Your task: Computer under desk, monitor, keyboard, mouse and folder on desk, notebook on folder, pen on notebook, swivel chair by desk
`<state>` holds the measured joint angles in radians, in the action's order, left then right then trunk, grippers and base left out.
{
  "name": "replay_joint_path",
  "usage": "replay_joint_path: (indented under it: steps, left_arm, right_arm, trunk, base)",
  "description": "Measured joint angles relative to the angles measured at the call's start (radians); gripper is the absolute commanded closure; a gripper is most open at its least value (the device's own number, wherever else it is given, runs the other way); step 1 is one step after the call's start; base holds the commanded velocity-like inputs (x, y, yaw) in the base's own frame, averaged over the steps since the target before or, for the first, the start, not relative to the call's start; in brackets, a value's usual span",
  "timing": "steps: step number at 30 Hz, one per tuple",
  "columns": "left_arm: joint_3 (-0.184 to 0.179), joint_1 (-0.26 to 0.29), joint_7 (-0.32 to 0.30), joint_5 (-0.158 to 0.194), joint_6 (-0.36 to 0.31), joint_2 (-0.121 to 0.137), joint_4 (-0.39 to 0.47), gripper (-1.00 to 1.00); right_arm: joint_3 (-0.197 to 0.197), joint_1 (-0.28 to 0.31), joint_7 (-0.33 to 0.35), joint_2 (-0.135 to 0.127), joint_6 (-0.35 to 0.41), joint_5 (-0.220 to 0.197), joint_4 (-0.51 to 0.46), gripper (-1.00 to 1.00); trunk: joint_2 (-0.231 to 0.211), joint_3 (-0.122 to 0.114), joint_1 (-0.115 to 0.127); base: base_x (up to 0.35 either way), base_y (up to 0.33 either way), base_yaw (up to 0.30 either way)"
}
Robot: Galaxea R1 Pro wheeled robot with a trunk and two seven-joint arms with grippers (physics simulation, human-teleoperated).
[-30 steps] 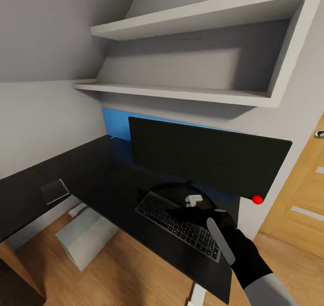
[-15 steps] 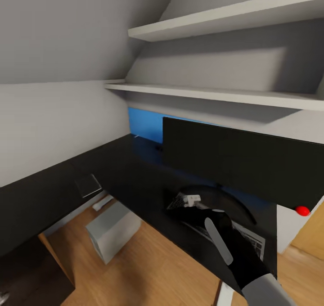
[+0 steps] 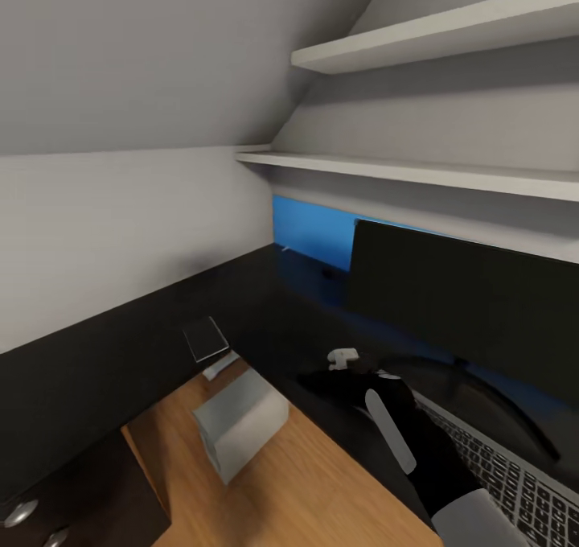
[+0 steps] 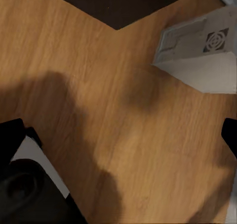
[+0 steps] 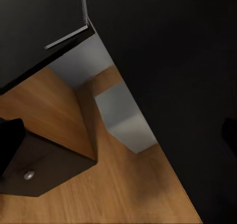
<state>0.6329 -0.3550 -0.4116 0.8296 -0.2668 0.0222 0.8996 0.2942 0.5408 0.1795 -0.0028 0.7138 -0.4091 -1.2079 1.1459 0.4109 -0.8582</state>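
Monitor (image 3: 474, 306) and keyboard (image 3: 515, 466) sit on the black tabletop (image 3: 145, 346); notebook (image 3: 206, 338) lies farther along it. Computer (image 3: 241, 422) stands on the floor beneath. Right pincer (image 3: 322, 380) hovers over the tabletop, its spread undeterminable.

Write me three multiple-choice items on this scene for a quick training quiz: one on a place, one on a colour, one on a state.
1. Where does the computer stand?
A. on the shelf
B. on the wooden floor by the desk
C. on the keyboard

2. What colour is the panel behind the monitor?
A. blue
B. red
C. green

3. How does the notebook lie?
A. propped upright
B. open in the middle
C. flat and closed on the desk

Answers: B, the tower rests on the floorboards; A, bright blue shows along the wall; C, its cover lies level on the desktop.
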Motion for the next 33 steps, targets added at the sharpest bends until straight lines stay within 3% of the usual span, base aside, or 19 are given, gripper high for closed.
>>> replay_joint_path:
  steps: [9, 11, 14, 19, 27, 33]
  left_arm:
    - [-0.003, -0.010, -0.014, -0.111, 0.196, -0.018, -0.210, -1.00]
    - [-0.002, -0.010, -0.020, -0.116, 0.227, -0.023, -0.251, -1.00]
    - [-0.001, -0.010, -0.082, -0.119, 0.297, -0.030, -0.335, -1.00]
    - [0.001, -0.010, -0.147, -0.119, 0.343, -0.032, -0.401, -1.00]
    - [0.003, -0.010, -0.180, -0.118, 0.409, -0.034, -0.488, -1.00]
    - [0.004, -0.010, -0.182, -0.118, 0.422, -0.035, -0.509, -1.00]
  right_arm:
    - [0.000, 0.000, 0.000, 0.000, 0.000, 0.000, 0.001, -1.00]
    - [0.000, 0.000, 0.000, 0.000, 0.000, 0.000, 0.001, -1.00]
    - [0.001, -0.001, 0.000, 0.001, -0.001, 0.000, 0.001, -1.00]
    - [0.013, -0.001, 0.000, 0.001, -0.002, 0.000, 0.002, -1.00]
    - [0.027, -0.003, -0.002, 0.001, -0.003, 0.001, 0.002, -1.00]
    - [0.035, -0.003, -0.014, 0.001, -0.003, 0.000, 0.003, -1.00]
  trunk:
    - [0.000, -0.004, 0.000]
    - [0.000, -0.004, 0.000]
    - [0.000, -0.004, 0.000]
    - [0.000, -0.004, 0.000]
    - [0.000, -0.004, 0.000]
    - [0.000, -0.004, 0.000]
  base:
    - [0.269, 0.189, 0.233]
    - [0.302, 0.147, 0.223]
    - [0.310, 0.133, 0.132]
    - [0.320, 0.107, 0.051]
    - [0.336, 0.031, 0.011]
    - [0.341, 0.003, 0.001]
